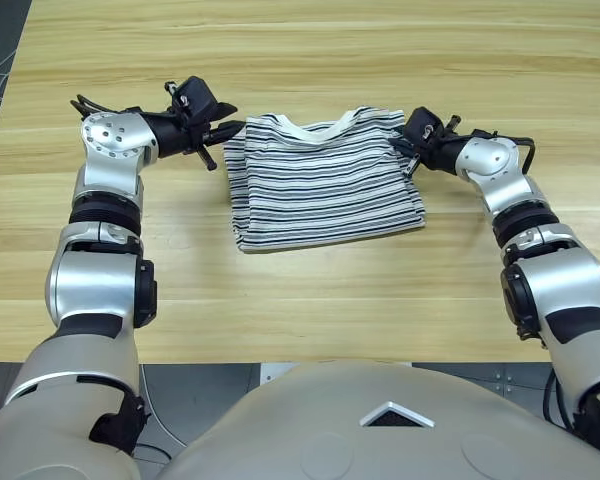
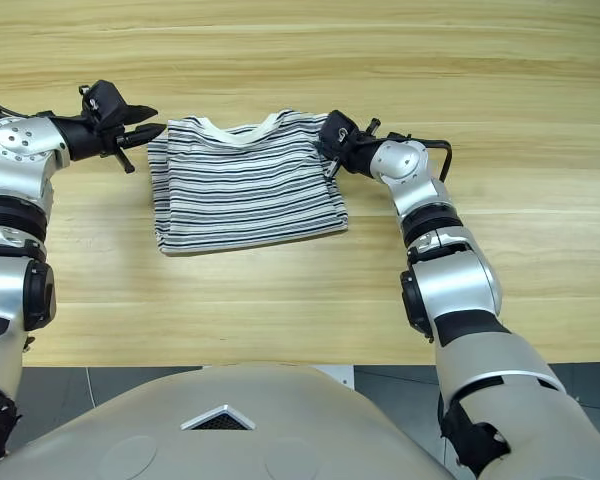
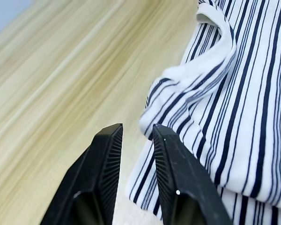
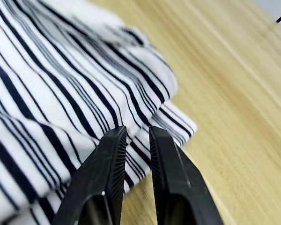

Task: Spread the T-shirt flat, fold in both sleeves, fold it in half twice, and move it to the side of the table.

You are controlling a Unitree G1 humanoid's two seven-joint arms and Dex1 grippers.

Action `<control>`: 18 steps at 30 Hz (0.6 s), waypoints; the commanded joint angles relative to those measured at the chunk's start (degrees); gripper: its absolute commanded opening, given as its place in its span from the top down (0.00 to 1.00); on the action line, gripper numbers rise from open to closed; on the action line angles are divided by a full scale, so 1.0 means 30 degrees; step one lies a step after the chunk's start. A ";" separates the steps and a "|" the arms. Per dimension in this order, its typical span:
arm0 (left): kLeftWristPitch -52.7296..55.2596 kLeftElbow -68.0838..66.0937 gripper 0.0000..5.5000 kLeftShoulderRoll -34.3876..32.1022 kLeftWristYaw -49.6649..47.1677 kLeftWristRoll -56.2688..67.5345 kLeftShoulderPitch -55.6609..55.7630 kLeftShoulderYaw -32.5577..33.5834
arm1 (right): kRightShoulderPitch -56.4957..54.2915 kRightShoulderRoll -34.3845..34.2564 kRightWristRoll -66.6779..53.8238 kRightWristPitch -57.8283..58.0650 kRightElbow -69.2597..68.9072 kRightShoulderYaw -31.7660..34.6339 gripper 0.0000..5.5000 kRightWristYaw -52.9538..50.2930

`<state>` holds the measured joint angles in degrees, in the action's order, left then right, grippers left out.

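Striped T-shirt folded into a compact rectangle, with a gripper at each shoulder corner.

The white, navy-striped soft cotton T-shirt [image 1: 325, 180] lies on the pale wooden table [image 1: 400, 50], collar along its far edge. The left gripper [image 3: 137, 133] has its jaws narrowly parted and empty. One shoulder corner sits just ahead of the tips, slightly off their line, with bare wood between them. The right gripper [image 4: 136, 133] is likewise slightly parted and grips nothing, with the opposite shoulder corner just beyond its tips. The cloth looks light and limp, and its layers would likely slide apart, so pinch through every layer at both shoulder corners together.
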<state>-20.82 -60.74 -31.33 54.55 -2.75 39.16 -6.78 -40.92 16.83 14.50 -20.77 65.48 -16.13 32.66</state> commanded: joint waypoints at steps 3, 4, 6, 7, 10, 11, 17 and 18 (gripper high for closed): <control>-0.0362 0.2101 0.78 -0.0168 0.0383 0.0481 -0.0776 0.0448 | 0.0458 0.2056 0.3438 -0.0444 -0.1006 -0.2434 0.84 -0.0871; -0.0285 0.2564 0.78 -0.0216 0.0407 0.0567 -0.0966 0.0485 | 0.1110 0.2728 0.3547 -0.0632 -0.2198 -0.2615 0.84 -0.0155; -0.0068 0.3474 0.78 -0.0304 0.0412 0.0726 -0.1257 0.0521 | 0.3154 0.4448 0.2886 -0.0363 -0.6125 -0.2479 0.84 0.2019; 0.0077 0.3922 0.78 -0.0335 0.0420 0.0805 -0.1397 0.0553 | 0.4323 0.5337 0.2355 0.0141 -0.8458 -0.2277 0.84 0.3136; 0.0420 0.5063 0.78 -0.0376 0.0427 0.0900 -0.1805 0.0546 | 0.8442 0.8319 0.0064 0.3446 -1.7089 -0.1403 0.84 0.6852; 0.0520 0.5371 0.78 -0.0388 0.0412 0.0913 -0.1950 0.0550 | 0.9759 0.9423 -0.0916 0.4947 -2.0166 -0.1198 0.84 0.8329; 0.0674 0.5785 0.78 -0.0225 0.0135 0.0900 -0.2262 0.0614 | 1.2900 1.2186 -0.9073 1.2196 -3.1435 -0.1484 0.84 1.3399; 0.0663 0.5771 0.78 -0.0168 0.0126 0.0869 -0.2242 0.0574 | 1.2935 1.1582 -1.0314 1.3089 -3.1974 -0.1641 0.84 1.3421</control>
<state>-20.32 -45.84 -31.49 55.11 -0.75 33.87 -5.48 -5.02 48.35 0.04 4.23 -11.13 -20.47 65.76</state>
